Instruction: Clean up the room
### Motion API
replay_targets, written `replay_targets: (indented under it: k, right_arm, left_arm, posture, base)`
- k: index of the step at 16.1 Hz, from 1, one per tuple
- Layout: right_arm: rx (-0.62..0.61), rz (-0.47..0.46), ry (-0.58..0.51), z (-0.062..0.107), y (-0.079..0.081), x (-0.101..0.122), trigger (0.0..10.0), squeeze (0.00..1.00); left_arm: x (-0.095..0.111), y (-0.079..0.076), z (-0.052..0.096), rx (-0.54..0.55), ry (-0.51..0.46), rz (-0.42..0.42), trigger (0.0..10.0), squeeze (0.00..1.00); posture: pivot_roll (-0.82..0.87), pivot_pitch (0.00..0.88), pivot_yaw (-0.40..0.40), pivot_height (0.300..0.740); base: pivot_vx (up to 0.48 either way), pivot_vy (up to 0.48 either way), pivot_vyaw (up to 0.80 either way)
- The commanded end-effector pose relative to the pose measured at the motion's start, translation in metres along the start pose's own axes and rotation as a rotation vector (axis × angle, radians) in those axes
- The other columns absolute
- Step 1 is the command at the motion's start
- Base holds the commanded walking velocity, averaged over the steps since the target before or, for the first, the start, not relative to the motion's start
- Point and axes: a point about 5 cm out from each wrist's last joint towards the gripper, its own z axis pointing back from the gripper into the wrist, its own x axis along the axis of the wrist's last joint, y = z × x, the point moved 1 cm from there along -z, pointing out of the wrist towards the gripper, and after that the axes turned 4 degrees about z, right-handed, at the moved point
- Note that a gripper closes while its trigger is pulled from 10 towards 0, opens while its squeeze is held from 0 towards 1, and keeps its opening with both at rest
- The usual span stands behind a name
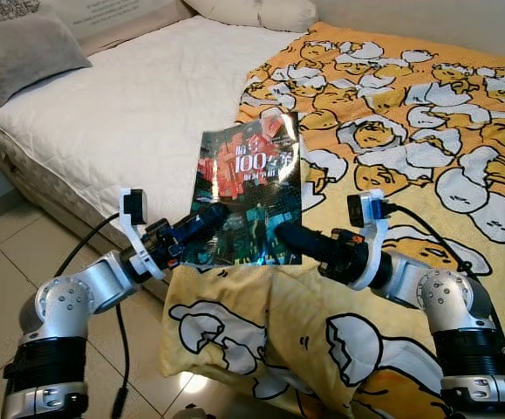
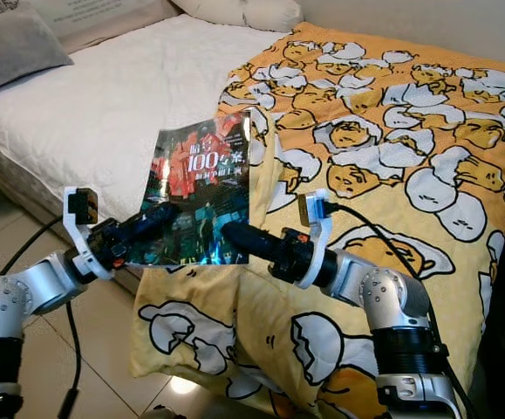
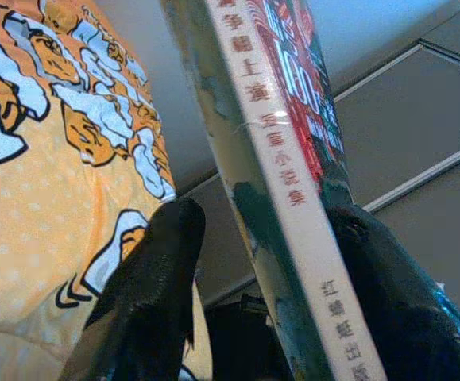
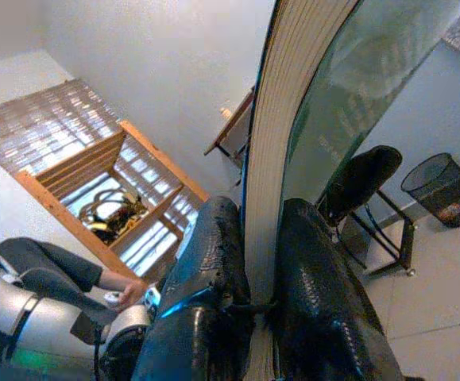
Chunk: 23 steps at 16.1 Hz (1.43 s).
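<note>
Book (image 1: 252, 192): glossy dark cover with red artwork and white characters including "100"; held upright above the near edge of the bed, cover facing the head camera, bottom edge just over the draped blanket.
Left gripper (image 1: 201, 225): at the book's lower left corner; in the left wrist view 1 black finger (image 3: 146, 302) sits on the back side of the white spine and the other on the cover side, the first standing clear of the book, so it is open around the book and does not grip it.
Right gripper (image 1: 300, 240): at the book's lower right corner; in the right wrist view the 2 black fingers (image 4: 206, 294) pinch the page edge between them, closed on the book.
Blanket (image 1: 409, 122): yellow, printed with white-and-yellow cartoon figures; covers the right half of the bed and hangs over the near edge below the book.
Mattress (image 1: 121, 105): white quilted surface, bare on the left half of the bed.
Pillow (image 1: 25, 52): grey, at the far left on the mattress; 2 white pillows (image 1: 261, 12) at the head of the bed.
Floor (image 1: 8, 253): pale tiles in front of the bed, a black cable running down from the left arm.
Right wrist view background: black chair (image 4: 365, 186), black mesh wastebasket (image 4: 444, 189) on tiled floor, wooden frame (image 4: 102, 198) against a grey wall.
</note>
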Motion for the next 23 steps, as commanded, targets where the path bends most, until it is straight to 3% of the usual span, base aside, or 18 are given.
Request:
replay_targets:
  k: [1,10,11,12,13,16,17,23]
  right_arm:
    - [0.045,0.015,0.027,-0.006,0.005,-0.001,0.0,0.00]
    - [0.031,0.066,0.075,-0.006,0.002,0.004,0.0,0.00]
    - [0.030,0.072,0.080,-0.005,0.002,0.007,0.0,0.00]
    - [0.030,0.074,0.084,-0.004,0.002,0.008,0.0,0.00]
    - [0.031,0.077,0.088,-0.005,0.002,0.008,0.0,0.00]
    - [0.041,0.085,0.104,-0.007,0.002,0.008,0.0,0.00]
    - [0.050,0.089,0.121,-0.007,0.002,0.009,0.0,0.00]
    - [0.072,0.100,0.152,-0.006,0.003,0.015,0.0,0.00]
  left_arm:
    - [0.003,-0.004,0.000,-0.011,0.003,-0.014,0.0,0.00]
    - [0.003,-0.010,0.013,0.006,0.054,-0.036,0.0,0.00]
    - [0.002,-0.012,0.012,0.029,0.078,-0.091,10.0,0.00]
    - [0.002,-0.014,0.010,0.023,0.077,-0.103,10.0,0.00]
    - [0.004,-0.015,0.008,0.015,0.067,-0.096,10.0,1.00]
    - [0.007,-0.017,0.008,-0.008,0.044,-0.074,10.0,1.00]
    - [0.009,-0.018,0.009,-0.005,0.033,-0.082,10.0,0.00]
    - [0.009,-0.028,0.016,-0.081,0.019,-0.023,10.0,0.00]
  posture:
    - [-0.03,0.000,0.071,0.740]
    - [-0.02,0.000,0.052,0.740]
    - [-0.01,0.000,0.043,0.740]
    - [-0.01,0.000,0.042,0.740]
    - [-0.01,0.000,0.041,0.740]
    - [-0.01,0.000,0.040,0.740]
    - [-0.01,0.000,0.039,0.740]
    - [0.00,0.000,0.025,0.740]
  base:
    - [0.000,0.000,0.00]
    - [0.000,0.000,0.00]
    - [0.000,0.000,0.00]
    - [0.000,0.000,0.00]
    - [0.000,0.000,0.00]
    - [0.000,0.000,0.00]
    - [0.000,0.000,0.00]
    - [0.000,0.000,0.00]
